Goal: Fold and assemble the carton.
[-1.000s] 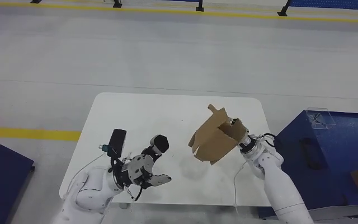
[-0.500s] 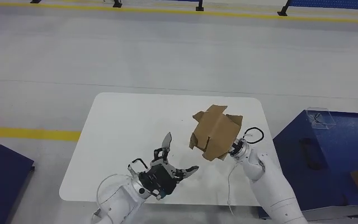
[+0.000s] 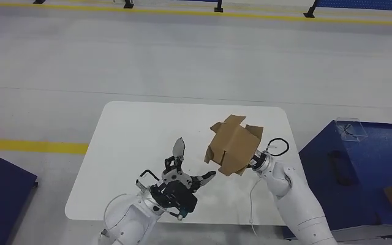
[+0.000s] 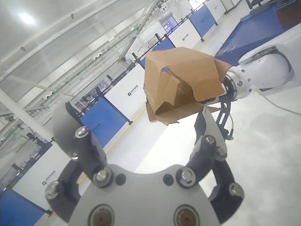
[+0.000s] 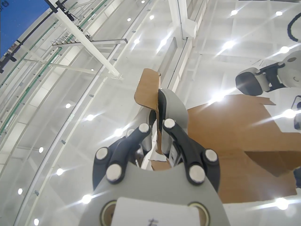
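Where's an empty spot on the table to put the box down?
The big bare patch is the far left part of the table, between its far edge and the open left hand. The near right is crowded: the carton, held by the right hand, hangs there close to the left hand.

Bright ceiling lamps (image 5: 229, 44) flare into stars; the edges seemingly bow outward.

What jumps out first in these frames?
The half-folded brown carton, held in the air over the right part of the white table by the right gripper, whose fingers pinch one flap. Next, the left gripper, open wide, points at the carton from beside it without touching it.
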`<act>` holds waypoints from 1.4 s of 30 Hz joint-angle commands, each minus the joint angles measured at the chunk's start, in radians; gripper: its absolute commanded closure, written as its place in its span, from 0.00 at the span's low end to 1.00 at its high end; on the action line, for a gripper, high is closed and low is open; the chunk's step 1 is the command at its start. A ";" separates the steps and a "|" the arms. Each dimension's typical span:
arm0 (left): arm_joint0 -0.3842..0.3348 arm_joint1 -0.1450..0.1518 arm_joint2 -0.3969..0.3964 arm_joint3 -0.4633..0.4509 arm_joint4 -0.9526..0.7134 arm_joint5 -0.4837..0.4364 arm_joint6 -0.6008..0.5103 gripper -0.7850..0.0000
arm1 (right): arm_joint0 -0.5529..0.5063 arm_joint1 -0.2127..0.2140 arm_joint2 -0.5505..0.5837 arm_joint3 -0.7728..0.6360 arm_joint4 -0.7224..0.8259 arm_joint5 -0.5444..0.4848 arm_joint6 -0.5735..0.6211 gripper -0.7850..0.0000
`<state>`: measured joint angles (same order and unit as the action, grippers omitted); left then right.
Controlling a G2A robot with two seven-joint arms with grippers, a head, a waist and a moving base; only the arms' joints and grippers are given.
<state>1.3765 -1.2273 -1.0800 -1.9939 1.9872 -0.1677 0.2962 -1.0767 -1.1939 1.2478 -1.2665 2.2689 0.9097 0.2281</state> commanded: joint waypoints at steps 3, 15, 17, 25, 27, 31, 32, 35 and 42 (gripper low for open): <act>0.000 0.000 0.000 0.000 0.000 0.000 0.000 0.00 | -0.004 0.000 0.002 -0.008 0.000 -0.012 -0.001 1.00; 0.045 -0.002 0.037 -0.080 0.292 0.181 -0.101 0.00 | -0.018 -0.001 0.028 -0.040 -0.024 -0.035 -0.011 1.00; 0.046 -0.004 0.049 -0.086 0.294 0.199 -0.098 0.00 | -0.019 -0.002 0.024 -0.044 -0.037 -0.037 -0.010 1.00; 0.029 -0.015 0.089 -0.072 0.334 0.238 -0.112 0.00 | -0.027 -0.007 0.016 -0.048 -0.091 -0.043 0.021 1.00; 0.017 -0.019 0.096 -0.061 0.347 0.242 -0.134 0.00 | -0.028 -0.008 0.018 -0.048 -0.095 -0.040 0.026 1.00; -0.006 -0.026 0.107 -0.040 0.345 0.244 -0.153 0.00 | -0.033 -0.009 0.021 -0.049 -0.089 -0.027 0.033 1.00; -0.009 -0.027 0.109 -0.036 0.344 0.244 -0.154 0.00 | -0.034 -0.009 0.022 -0.049 -0.087 -0.024 0.032 1.00; -0.018 -0.030 0.111 -0.023 0.340 0.237 -0.157 0.00 | -0.038 -0.009 0.025 -0.050 -0.076 -0.013 0.030 1.00; -0.031 -0.037 0.119 0.001 0.347 0.243 -0.164 0.00 | -0.050 -0.011 0.023 -0.064 -0.076 -0.006 0.016 1.00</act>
<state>1.3471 -1.2632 -0.9641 -1.9950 2.3332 0.0725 0.1341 -1.1248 -1.2044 1.2725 -1.3282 2.1958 0.9040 0.2442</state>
